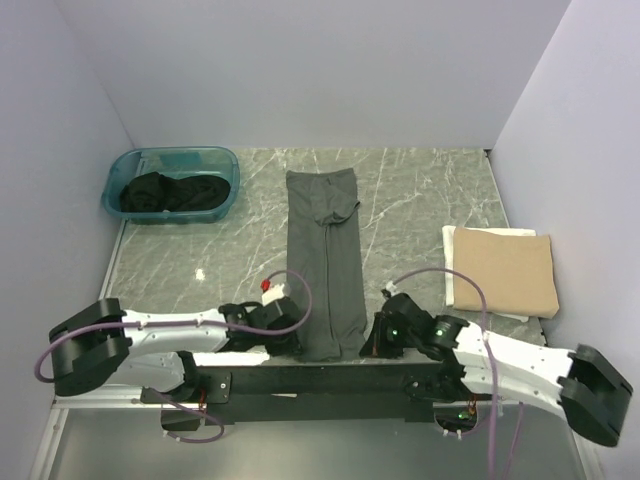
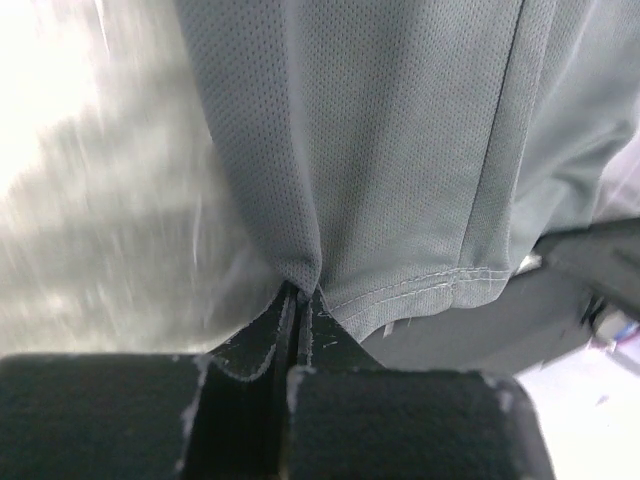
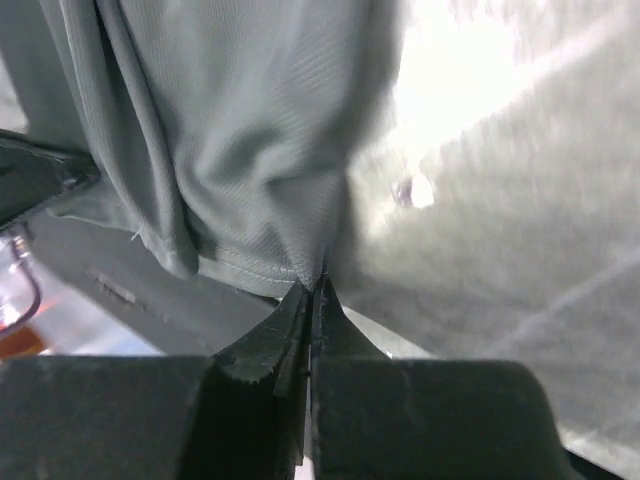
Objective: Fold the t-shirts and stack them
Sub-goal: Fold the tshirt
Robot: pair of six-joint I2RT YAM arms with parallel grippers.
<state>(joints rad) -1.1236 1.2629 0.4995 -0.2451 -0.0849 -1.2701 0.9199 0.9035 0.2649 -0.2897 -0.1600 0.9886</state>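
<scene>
Two grippers are closed on the near hem of the dark grey-olive t-shirt [image 1: 325, 260], one at each corner. The left gripper [image 2: 300, 300] is seen in its wrist view with its jaws pressed together and the hem's left corner pinched between them. The right gripper [image 3: 313, 288] is likewise clamped tight on the right corner. The shirt is folded lengthwise into a narrow strip and is laid flat along the middle of the marble-patterned table [image 1: 420, 190], its near end at the front edge between the two arms. A tan t-shirt [image 1: 505, 268], folded into a rectangle, is set at the right side of the table on a white layer [image 1: 480, 231] of which only the edges are seen. In the teal tub [image 1: 180, 152] at the far left corner, black cloth [image 1: 170, 195] is heaped, possibly further t-shirts.
</scene>
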